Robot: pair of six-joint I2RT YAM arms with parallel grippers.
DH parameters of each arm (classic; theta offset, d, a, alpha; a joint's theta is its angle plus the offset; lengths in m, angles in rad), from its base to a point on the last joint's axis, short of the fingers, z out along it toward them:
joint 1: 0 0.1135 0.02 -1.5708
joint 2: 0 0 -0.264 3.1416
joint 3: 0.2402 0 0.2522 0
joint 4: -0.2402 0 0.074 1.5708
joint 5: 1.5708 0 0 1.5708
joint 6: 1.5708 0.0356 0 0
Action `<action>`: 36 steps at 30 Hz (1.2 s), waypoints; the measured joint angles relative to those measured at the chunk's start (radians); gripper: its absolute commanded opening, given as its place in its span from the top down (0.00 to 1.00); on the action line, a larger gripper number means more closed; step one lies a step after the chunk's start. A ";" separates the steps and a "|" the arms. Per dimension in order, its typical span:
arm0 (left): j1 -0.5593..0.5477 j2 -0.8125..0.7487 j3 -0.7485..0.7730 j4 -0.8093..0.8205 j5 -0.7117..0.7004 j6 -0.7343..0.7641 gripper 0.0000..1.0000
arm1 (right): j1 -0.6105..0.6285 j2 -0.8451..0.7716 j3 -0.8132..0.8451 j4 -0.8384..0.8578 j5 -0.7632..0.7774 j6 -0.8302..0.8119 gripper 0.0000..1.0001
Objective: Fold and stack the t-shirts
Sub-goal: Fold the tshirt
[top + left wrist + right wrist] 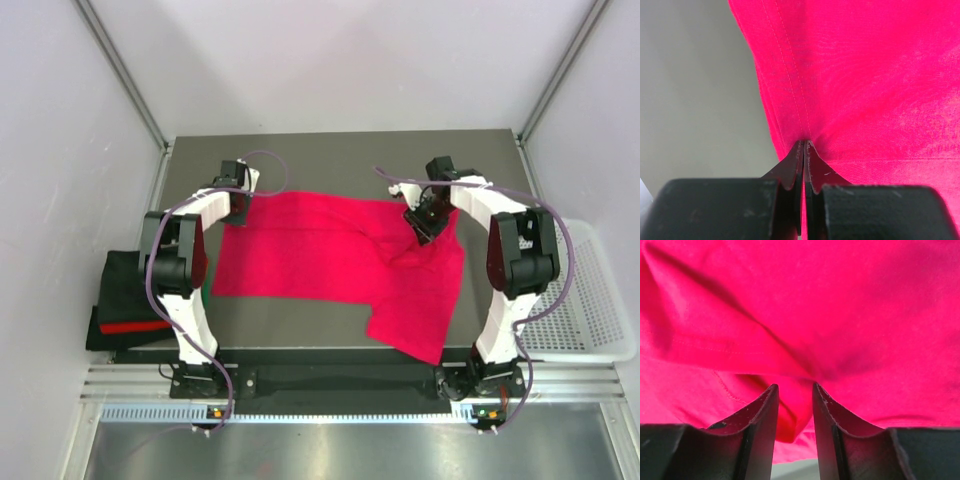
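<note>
At the far left, off the edge of the table (340, 150), a pile (125, 300) of folded cloth is seen beside the left arm's base. It is black on top, with a red band along its near side. A sliver of green is visible at its right edge.

The left gripper (236, 203) is placed at the shirt's far-left corner. In the left wrist view its jaws are pressed together, and the stitched edge of the cloth is pinched between their tips. A double seam line runs away from the pinch along that edge.

The shirt (330, 260), bright magenta-red, is laid open across the middle of the table. Its long axis runs left to right, from the left gripper to the right gripper. The left part lies fairly flat as a broad band. Toward the right the cloth is creased and bunched. From there a wide flap is turned toward the near edge of the table, with its lowest corner reaching that edge in front of the right arm's base. Which end is the collar cannot be told.

The right gripper (425, 225) is set over the bunched far-right part of the shirt. In the right wrist view its fingers (765, 415) stand narrowly apart, and folded cloth is seen in the gap and beyond the tips. Nothing is shown clamped between them.

At the far right, past the table's edge, a white mesh basket (590, 300) is seen behind the right arm.
</note>
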State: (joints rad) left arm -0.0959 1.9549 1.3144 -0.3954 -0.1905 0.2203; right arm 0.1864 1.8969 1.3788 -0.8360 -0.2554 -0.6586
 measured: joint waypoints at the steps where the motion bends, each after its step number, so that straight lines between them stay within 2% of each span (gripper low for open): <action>1: 0.000 0.000 0.000 0.000 0.000 0.000 1.00 | 0.000 0.008 0.006 0.005 0.000 -0.002 0.66; 18: 0.000 0.000 -0.002 0.002 0.000 0.000 1.00 | -0.011 0.033 0.019 0.012 0.019 -0.029 0.66; 21: 0.000 0.000 -0.002 0.003 0.000 0.001 1.00 | -0.016 0.063 0.037 0.005 0.021 -0.032 0.74; 22: 0.000 0.000 -0.002 0.003 0.000 0.002 1.00 | -0.017 0.070 0.043 0.004 0.020 -0.032 0.89; 25: 0.000 0.000 -0.002 0.003 0.001 0.002 1.00 | -0.019 0.075 0.048 -0.002 0.014 -0.039 1.00; 31: 0.000 0.000 -0.002 0.002 0.002 0.003 0.99 | -0.019 0.008 0.011 -0.018 -0.010 -0.042 0.99; 36: 0.000 0.000 -0.002 0.003 0.003 0.005 0.99 | 0.008 -0.221 -0.082 -0.074 -0.064 -0.047 0.96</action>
State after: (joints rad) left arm -0.0959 1.9549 1.3121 -0.3927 -0.1871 0.2256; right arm 0.1940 1.6756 1.2964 -0.9100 -0.3191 -0.7059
